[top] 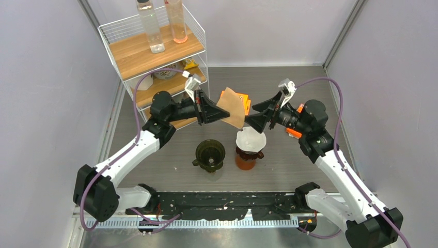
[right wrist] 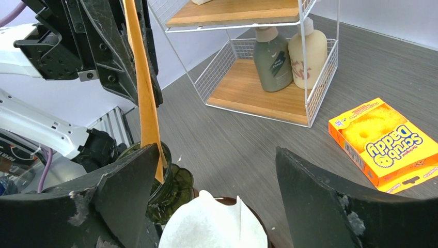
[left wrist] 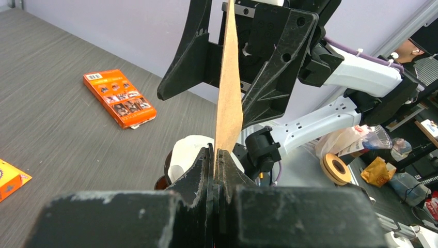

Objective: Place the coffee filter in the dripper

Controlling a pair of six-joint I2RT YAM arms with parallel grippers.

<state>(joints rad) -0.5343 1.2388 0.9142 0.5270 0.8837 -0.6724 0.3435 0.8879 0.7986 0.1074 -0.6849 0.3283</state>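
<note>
Grey wood-grain tabletop [top: 289,170] lies between pale walls, with a white wire rack with wooden shelves [top: 155,51] at the far left. From above, my left pincer [top: 219,112] is clamped on a brown paper coffee filter [top: 233,108], which it holds in the air over the middle of the table. My right pincer [top: 253,120] faces it from the other side, its tips at the sheet's far edge. Nearer my bases stands the dark green glass dripper [top: 210,155]. Just beside it, on its right, is an amber glass vessel [top: 246,159] with a white paper filter [top: 251,138] seated in its top.

On my left wrist camera, my two left fingers [left wrist: 199,175] press together on the brown sheet's lower edge, and it rises edge-on. The right pincer's black fingers stand spread, one on each side of it. A flat orange cardboard box [left wrist: 120,98] lies on the table beyond.

On my right wrist camera, my right fingers [right wrist: 320,191] are wide apart and grip nothing. The brown sheet hangs edge-on close to the finger at the picture's left; I cannot tell whether they touch. Its lower tip is over the green dripper. An orange Scrub Daddy sponge box [right wrist: 385,139] lies flat on the table, and two plastic bottles [right wrist: 274,59] stand on the rack's lower shelf.
</note>
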